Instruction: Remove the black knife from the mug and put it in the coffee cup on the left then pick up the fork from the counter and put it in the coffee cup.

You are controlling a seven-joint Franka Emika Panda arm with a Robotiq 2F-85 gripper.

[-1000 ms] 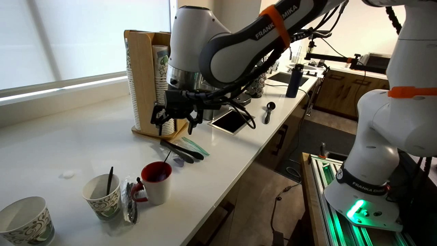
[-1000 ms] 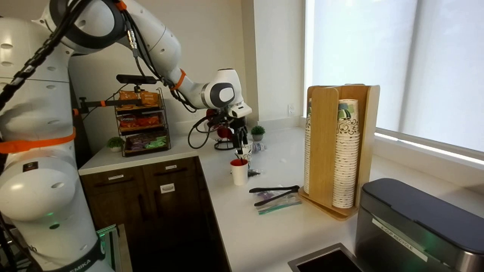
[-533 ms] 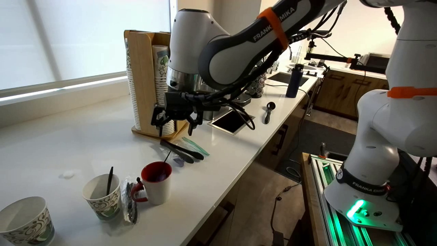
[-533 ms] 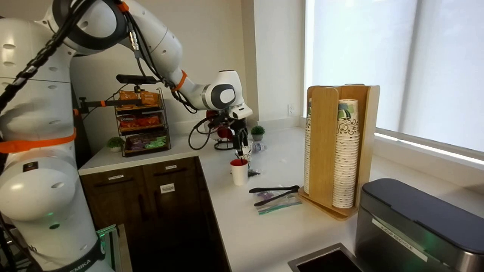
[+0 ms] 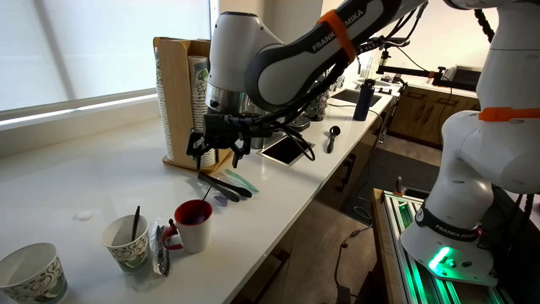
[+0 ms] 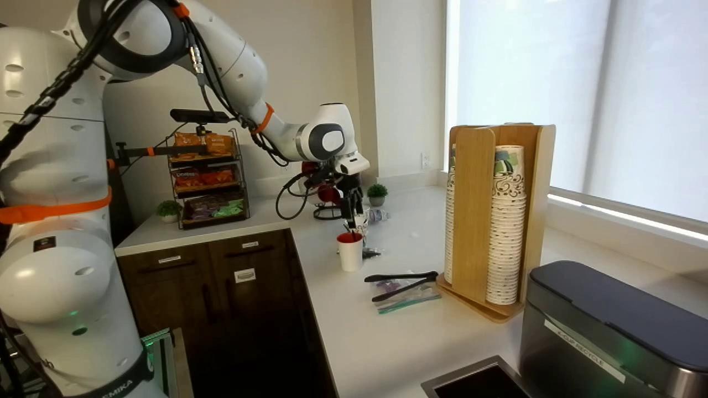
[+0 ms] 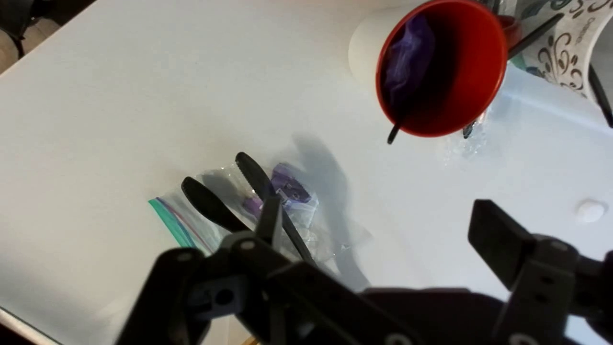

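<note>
Smooth white robot arm is showing dark-rimmed joint caps and pale FRANKA EMIKA lettering on black. Flat orange straps are circling it; ridged black cables are running along it. A green light strip is glowing on the white base (shiny silver collar, too). Angular black two-finger gripper is displaying round screw heads.

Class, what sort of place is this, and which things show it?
Probably an office break room or kitchenette: a snack rack, a wooden holder stacked with paper cups, and a bin labelled K-CUP RECYCLE.
</note>
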